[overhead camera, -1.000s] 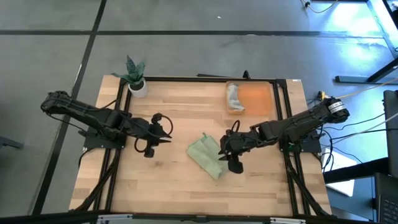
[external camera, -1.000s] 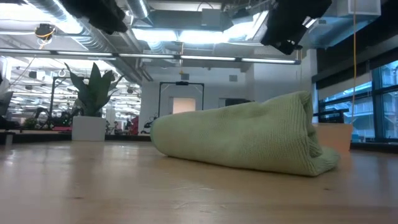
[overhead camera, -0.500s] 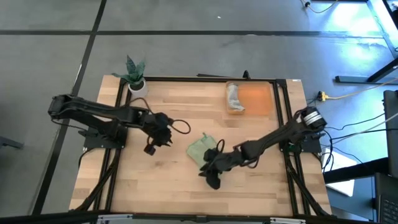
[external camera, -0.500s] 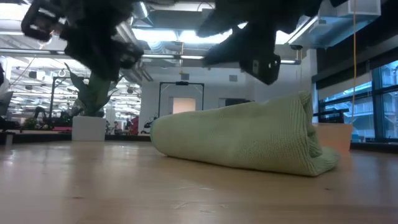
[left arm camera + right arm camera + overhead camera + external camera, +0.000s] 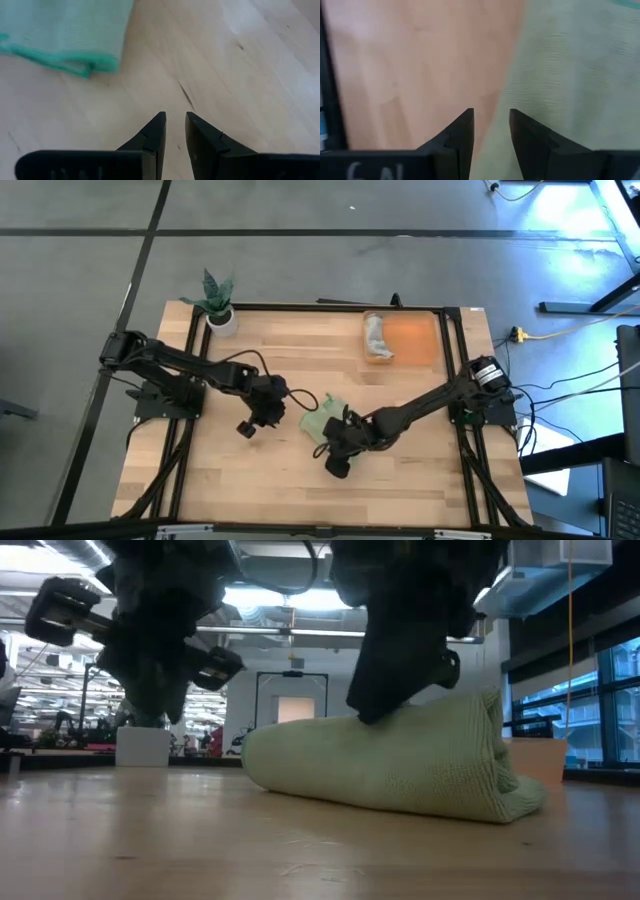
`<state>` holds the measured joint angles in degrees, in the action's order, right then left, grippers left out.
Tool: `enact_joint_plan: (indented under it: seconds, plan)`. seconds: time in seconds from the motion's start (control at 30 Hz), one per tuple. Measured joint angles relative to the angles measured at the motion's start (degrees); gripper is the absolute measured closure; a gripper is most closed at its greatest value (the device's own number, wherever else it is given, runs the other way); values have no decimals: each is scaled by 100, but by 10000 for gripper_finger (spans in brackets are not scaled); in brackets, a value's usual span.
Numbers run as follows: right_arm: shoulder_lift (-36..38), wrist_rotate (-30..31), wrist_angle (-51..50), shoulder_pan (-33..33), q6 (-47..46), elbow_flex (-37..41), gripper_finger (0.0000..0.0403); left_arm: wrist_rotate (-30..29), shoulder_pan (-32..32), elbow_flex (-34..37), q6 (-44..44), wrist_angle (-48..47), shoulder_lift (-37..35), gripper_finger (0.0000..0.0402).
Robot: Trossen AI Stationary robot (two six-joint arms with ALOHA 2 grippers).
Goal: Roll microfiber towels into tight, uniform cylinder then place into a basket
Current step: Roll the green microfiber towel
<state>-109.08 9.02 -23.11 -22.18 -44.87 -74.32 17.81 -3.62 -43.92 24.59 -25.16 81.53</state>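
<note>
A light green microfiber towel [image 5: 318, 418] lies loosely rolled on the wooden table [image 5: 230, 480]; the low view shows it as a long lump [image 5: 420, 765]. My right gripper [image 5: 490, 120] hangs slanting down over the towel's edge with a narrow gap between its fingers [image 5: 372, 712]. My left gripper [image 5: 175, 122] is narrowly open over bare wood just left of the towel [image 5: 65, 30], touching nothing. The orange basket [image 5: 415, 340] stands at the far right. A rolled grey towel [image 5: 376, 336] lies along its left side. My right gripper comes at the green towel's edge [image 5: 530, 85] slanting from above and from the table's right. In the low view its fingers [image 5: 368, 705] reach the top of the roll. I cannot tell whether they touch the cloth.
A small white pot with a plant [image 5: 220, 315] stands at the far left corner. Black frame rails [image 5: 455, 330] run along the table's sides. Bare wood lies between the towel and the near edge.
Both arms have come down and closed in on the green towel. The left has hardly moved across the table. The right has gone toward its left and near edge, over the towel. Both wrists have rolled. The towel has stayed where it was.
</note>
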Motion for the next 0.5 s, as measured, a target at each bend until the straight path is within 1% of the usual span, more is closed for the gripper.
enact_joint_plan:
  seconds: [0.07,0.2,0.3,0.4,0.5]
  plan:
    - [0,20,-228,50,-120,2,276,-5,-33,-6,1,136,82,337]
    - [0,273,-634,112,-359,4,276,-9,-67,-4,3,334,220,337]
    - [0,336,-769,165,-449,4,276,-29,-82,-4,12,522,327,337]
    - [0,339,-823,210,-496,4,276,-55,-80,2,196,690,379,337]
    - [0,343,-953,265,-672,4,276,-289,-80,-5,466,1034,456,337]
